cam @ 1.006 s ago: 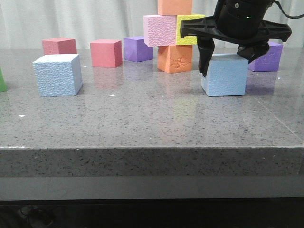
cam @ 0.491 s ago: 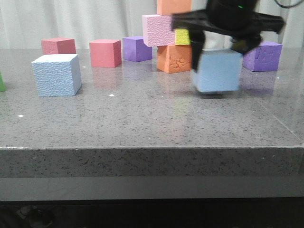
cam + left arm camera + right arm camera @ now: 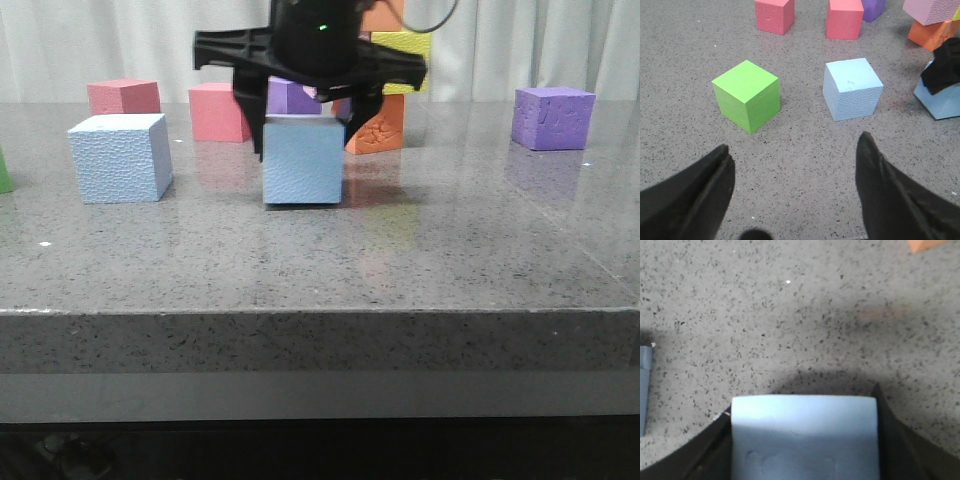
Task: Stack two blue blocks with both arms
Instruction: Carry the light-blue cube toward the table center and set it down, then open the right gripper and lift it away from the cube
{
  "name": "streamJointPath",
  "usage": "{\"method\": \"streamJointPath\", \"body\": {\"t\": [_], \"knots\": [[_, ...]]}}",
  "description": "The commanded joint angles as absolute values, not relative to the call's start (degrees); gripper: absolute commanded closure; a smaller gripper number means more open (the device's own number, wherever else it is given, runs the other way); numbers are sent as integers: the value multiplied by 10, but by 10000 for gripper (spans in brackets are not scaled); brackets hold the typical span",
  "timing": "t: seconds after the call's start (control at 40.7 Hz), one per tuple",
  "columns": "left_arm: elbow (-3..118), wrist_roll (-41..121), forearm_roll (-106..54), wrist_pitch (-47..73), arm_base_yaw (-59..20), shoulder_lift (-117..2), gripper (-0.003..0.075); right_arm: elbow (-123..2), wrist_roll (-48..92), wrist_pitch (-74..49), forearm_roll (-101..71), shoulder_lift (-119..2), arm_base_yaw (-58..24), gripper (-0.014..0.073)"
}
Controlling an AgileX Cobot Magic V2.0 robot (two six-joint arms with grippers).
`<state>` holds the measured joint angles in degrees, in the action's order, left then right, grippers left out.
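Observation:
My right gripper [image 3: 303, 140] is shut on one pale blue block [image 3: 303, 162] and holds it low over the middle of the grey table. Whether the block touches the table I cannot tell. In the right wrist view the gripper [image 3: 804, 405] has this block [image 3: 804, 435] between its black fingers. The other blue block [image 3: 120, 157] sits on the table to the left, apart from the held one; it also shows in the left wrist view [image 3: 852, 88]. My left gripper [image 3: 794, 145] is open and empty above bare table, short of that block, and is out of the front view.
A green cube [image 3: 746, 95] sits beside the resting blue block. Two red cubes [image 3: 123, 96] [image 3: 218, 110] and a purple cube [image 3: 290, 97] stand behind. An orange cube [image 3: 380, 125] and a yellow cube [image 3: 405, 45] are stacked at the back. Another purple cube [image 3: 553, 117] stands at the right.
My right gripper closed on the blue block at the right, lifted it slightly and carried it left to the table's middle. The left blue block has not moved.

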<state>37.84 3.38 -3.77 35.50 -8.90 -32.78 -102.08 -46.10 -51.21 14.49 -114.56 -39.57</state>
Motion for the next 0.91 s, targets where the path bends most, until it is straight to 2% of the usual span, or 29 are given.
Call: {"method": "streamJointPath", "body": {"t": [0.0, 0.123, 0.196, 0.565, 0.884], "knots": [[399, 31, -43, 309, -94, -332, 218, -1055, -478, -513, 175, -1129, -395, 178], [399, 31, -41, 309, -94, -332, 218, -1057, -481, -518, 175, -1133, -395, 15], [399, 31, -41, 309, -94, -332, 218, -1057, -481, -518, 173, -1132, -395, -31], [399, 31, -41, 310, -94, -332, 218, -1058, -454, -568, 157, -1056, -402, -34], [399, 31, -41, 310, -94, -332, 218, -1035, -149, -622, 60, -923, -394, -34]]}}
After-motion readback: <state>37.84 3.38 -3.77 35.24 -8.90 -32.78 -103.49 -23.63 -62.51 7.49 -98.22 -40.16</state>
